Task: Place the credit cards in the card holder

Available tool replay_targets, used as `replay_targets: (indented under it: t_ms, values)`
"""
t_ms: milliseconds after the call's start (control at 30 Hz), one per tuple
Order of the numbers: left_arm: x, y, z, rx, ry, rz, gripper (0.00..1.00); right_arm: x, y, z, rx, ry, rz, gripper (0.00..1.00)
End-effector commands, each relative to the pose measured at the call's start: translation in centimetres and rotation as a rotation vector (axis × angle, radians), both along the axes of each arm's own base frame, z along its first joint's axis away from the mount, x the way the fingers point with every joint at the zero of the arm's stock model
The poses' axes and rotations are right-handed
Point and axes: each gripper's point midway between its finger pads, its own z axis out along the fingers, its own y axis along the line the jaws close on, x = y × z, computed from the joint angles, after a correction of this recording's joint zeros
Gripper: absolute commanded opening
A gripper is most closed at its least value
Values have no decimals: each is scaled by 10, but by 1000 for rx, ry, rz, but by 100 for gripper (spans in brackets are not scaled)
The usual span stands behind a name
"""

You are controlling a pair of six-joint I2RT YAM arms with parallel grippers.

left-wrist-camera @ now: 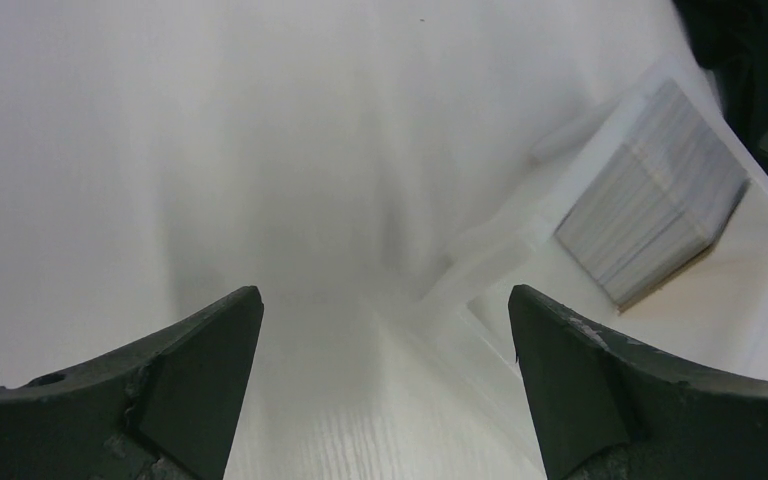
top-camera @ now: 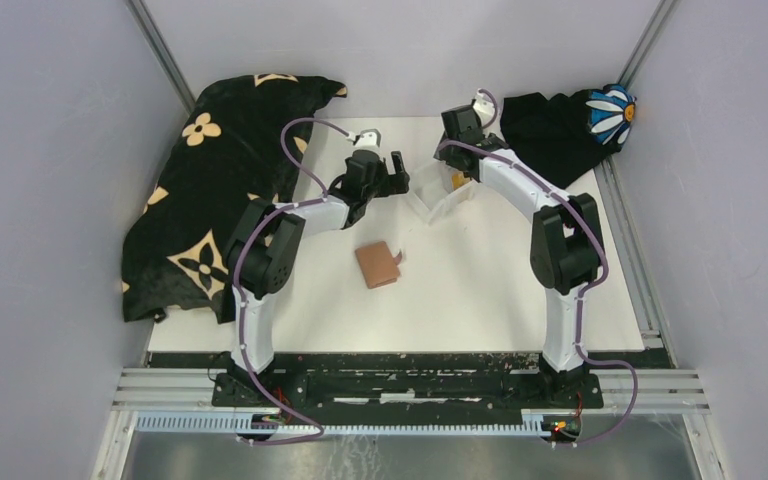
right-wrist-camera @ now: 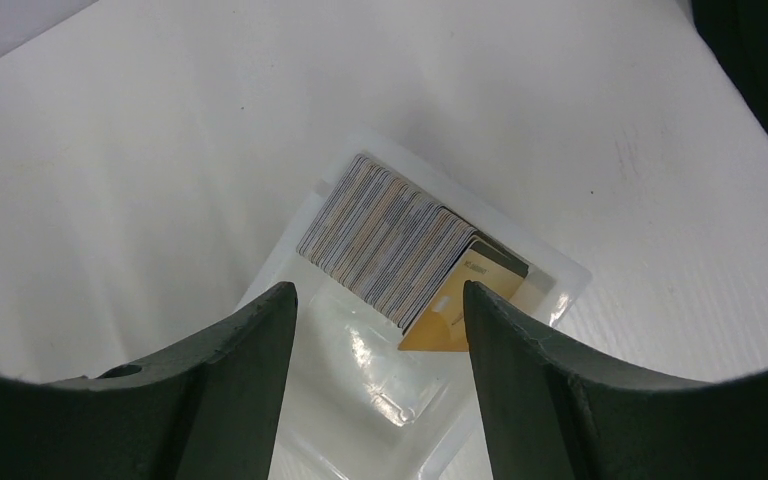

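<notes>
The credit cards stand as a tight stack on edge inside a clear plastic tray, with a gold-yellow card leaning at the stack's near end. My right gripper hangs open just above the tray, nothing between its fingers. From the left wrist view the card stack lies to the right, and my left gripper is open over bare table beside the tray's corner. The tan-brown card holder lies folded on the table, nearer than the left gripper, the tray and the right gripper.
A black cloth with beige flower prints is heaped along the table's left side. Another black cloth with a blue-and-white daisy piece lies in the back right corner. Grey walls close in both sides.
</notes>
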Motion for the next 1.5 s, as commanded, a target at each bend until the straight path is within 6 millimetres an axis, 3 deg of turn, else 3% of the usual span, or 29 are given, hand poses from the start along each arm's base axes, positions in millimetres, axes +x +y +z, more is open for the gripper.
replay_targets:
  t_ms: [0, 200, 600, 767, 967, 1067, 1267, 1467]
  values:
    - [9, -24, 36, -14, -138, -140, 100, 5, -3, 4, 28, -29, -13, 68]
    - [6, -33, 23, -9, -122, -202, 97, 3, -6, 2, 31, -26, -11, 68]
    - [22, -60, 4, 34, -91, -258, 90, 3, -8, -4, 58, -22, -9, 67]
    - [25, -63, -3, 58, -75, -237, 72, 1, -7, 1, 66, -31, -5, 66]
    - [20, -62, -18, 77, -47, -224, 59, -4, -10, 3, 66, -29, -5, 65]
    - [18, -60, -20, 83, -41, -217, 44, -8, -11, 3, 63, -28, -4, 64]
    - [13, -50, -25, 105, -28, -153, 40, -10, -13, 6, 35, -28, 20, 60]
    - [8, -29, -31, 118, 4, -40, 20, -10, -11, 13, -22, -38, 85, 59]
